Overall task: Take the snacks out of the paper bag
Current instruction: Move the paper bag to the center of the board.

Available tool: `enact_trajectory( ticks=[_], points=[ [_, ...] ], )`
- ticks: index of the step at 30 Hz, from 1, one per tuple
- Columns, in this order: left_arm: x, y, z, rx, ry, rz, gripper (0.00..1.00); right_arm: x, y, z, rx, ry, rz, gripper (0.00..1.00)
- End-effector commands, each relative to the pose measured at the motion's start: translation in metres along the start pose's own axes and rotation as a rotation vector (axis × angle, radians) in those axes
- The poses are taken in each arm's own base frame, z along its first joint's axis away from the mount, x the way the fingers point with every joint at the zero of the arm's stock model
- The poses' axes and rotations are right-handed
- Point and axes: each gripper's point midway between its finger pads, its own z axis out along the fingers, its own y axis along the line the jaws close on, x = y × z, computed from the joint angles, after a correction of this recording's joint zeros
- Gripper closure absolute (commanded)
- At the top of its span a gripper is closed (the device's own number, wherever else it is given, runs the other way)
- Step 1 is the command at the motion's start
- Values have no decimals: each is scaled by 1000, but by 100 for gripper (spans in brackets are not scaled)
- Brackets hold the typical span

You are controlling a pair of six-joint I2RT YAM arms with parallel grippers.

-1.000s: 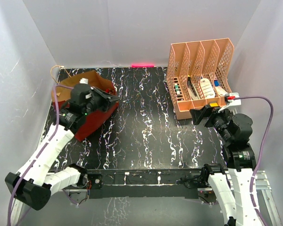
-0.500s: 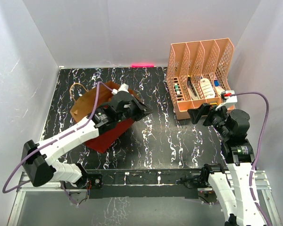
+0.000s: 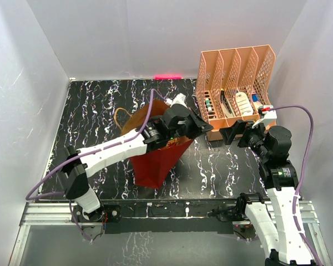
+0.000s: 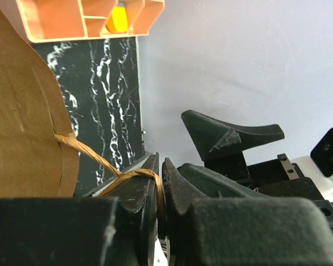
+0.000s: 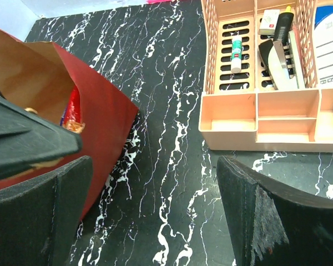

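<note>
No snacks (image 5: 72, 111) out yet: your left gripper (image 4: 160, 166) pinches the cord handle (image 4: 89, 153) of the paper bag (image 3: 155, 163); right gripper (image 5: 155, 172) gapes wide, empty.

Dark red paper bag (image 3: 155, 163), brown inside, tilted at table centre, base toward six o'clock; red crinkly snack (image 5: 73, 111) just inside its mouth.

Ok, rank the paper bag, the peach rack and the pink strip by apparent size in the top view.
1-2. peach rack and paper bag: they look close, and the left arm hides part of the bag, so unranked.
3. pink strip: clearly smallest.
</note>
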Motion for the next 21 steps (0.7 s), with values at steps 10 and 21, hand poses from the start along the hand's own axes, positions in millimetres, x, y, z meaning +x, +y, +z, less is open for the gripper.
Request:
enact_trajectory(
  ticks=[10, 21],
  points=[
    [20, -59, -38, 190, 65, 106, 33, -36, 11, -19, 42, -80, 147, 2],
    [50, -25, -118, 219, 242, 196, 2, -28, 41, -29, -86, -40, 312, 2]
  ],
)
